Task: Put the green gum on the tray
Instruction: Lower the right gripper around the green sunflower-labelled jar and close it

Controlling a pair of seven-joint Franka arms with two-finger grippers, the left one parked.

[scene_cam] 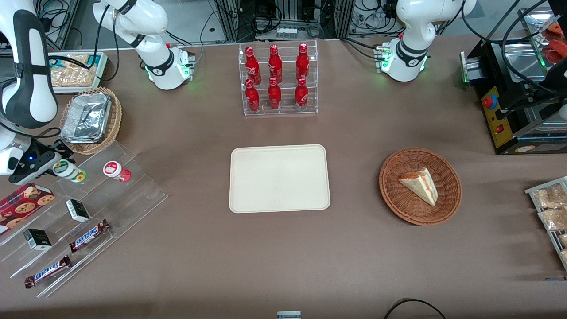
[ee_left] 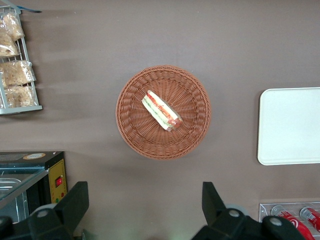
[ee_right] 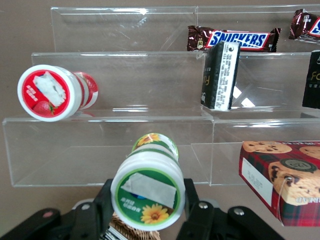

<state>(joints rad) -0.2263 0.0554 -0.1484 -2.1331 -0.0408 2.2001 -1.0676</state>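
Observation:
The green gum (scene_cam: 69, 171) is a small white bottle with a green-and-white lid and a sunflower on it. It lies sideways at the top step of a clear acrylic shelf (scene_cam: 133, 195), toward the working arm's end of the table. My right gripper (scene_cam: 60, 165) is closing on the green gum, one finger on each side of its lid; in the right wrist view the gum (ee_right: 148, 190) points lid-first toward the camera. The cream tray (scene_cam: 279, 177) lies flat in the middle of the table and holds nothing; it also shows in the left wrist view (ee_left: 290, 125).
A red-lidded bottle (scene_cam: 116, 170) lies beside the gum on the same shelf. Small black boxes (scene_cam: 77, 210) and Snickers bars (scene_cam: 88, 235) sit on the lower steps, and a cookie box on the top step. A foil tray in a wicker basket (scene_cam: 86, 117), a cola rack (scene_cam: 279, 79) and a sandwich basket (scene_cam: 420, 186) stand around.

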